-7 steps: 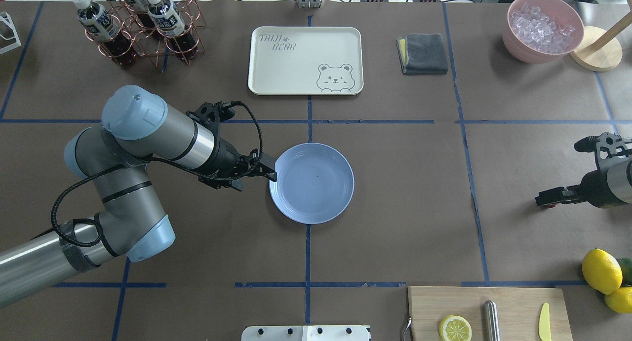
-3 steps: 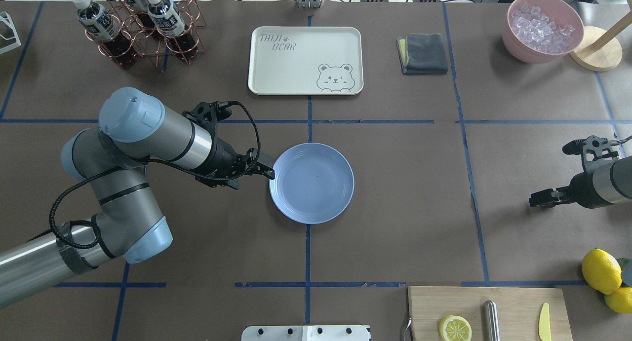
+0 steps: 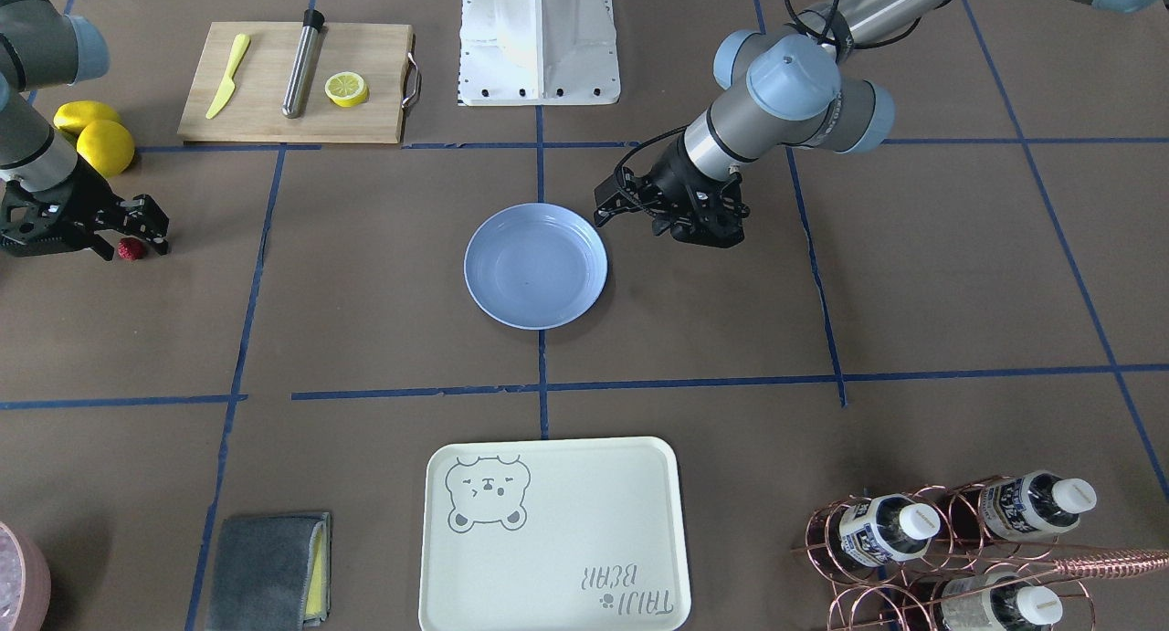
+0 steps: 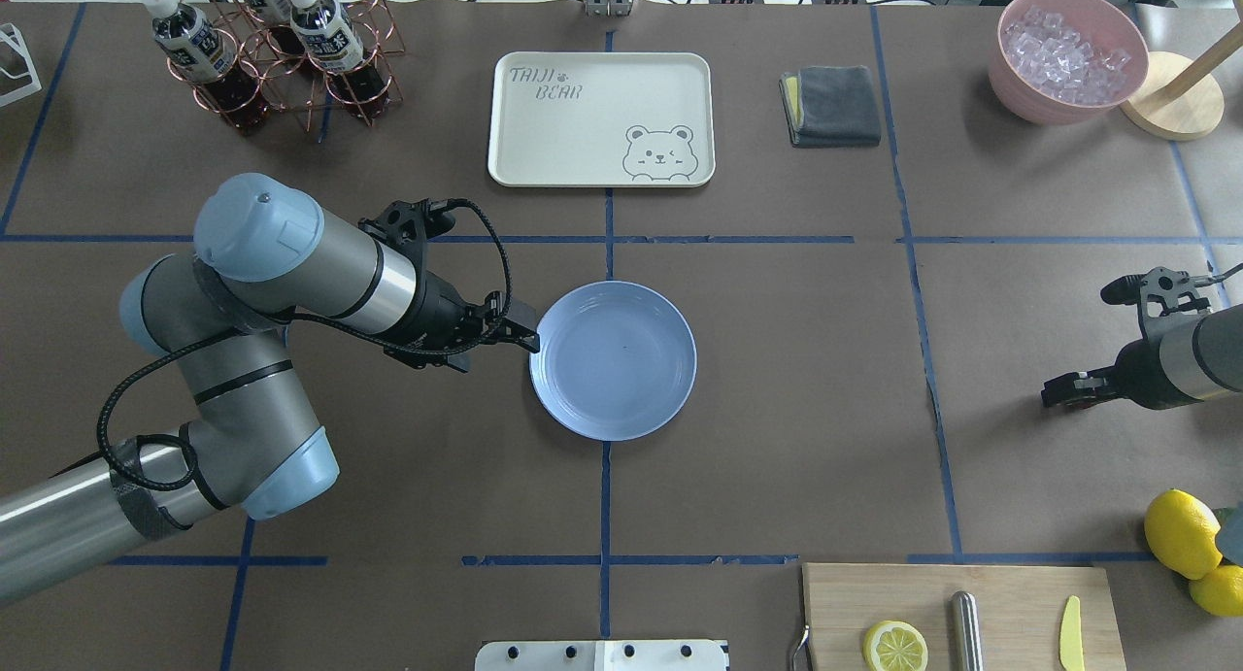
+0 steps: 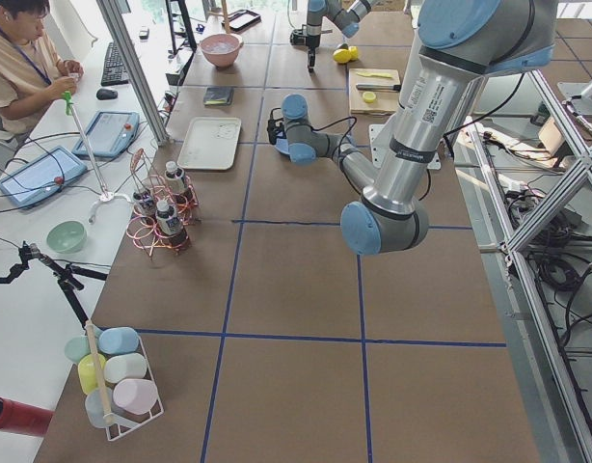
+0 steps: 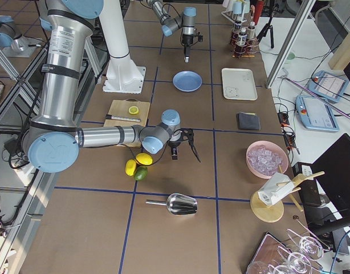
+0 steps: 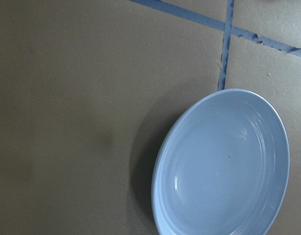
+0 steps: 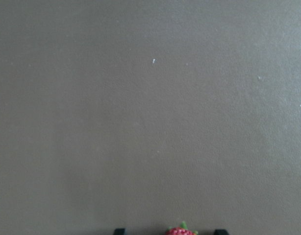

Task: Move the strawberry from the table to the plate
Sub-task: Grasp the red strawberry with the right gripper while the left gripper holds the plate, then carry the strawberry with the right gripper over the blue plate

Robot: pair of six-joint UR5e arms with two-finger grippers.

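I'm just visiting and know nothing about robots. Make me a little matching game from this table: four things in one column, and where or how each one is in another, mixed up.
Things:
1. strawberry
2. plate
3. halved lemon
4. pink bowl

States:
A. holds ice cubes
B. on the wooden cutting board
C. empty, at the centre of the table
D. between the fingertips of the right gripper

Pairs: 1-D, 2-C, 3-B, 4-A.

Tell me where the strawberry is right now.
Front-facing view, far left, on the robot's right side: the strawberry lies on the table inside the open right gripper, near the lemons.
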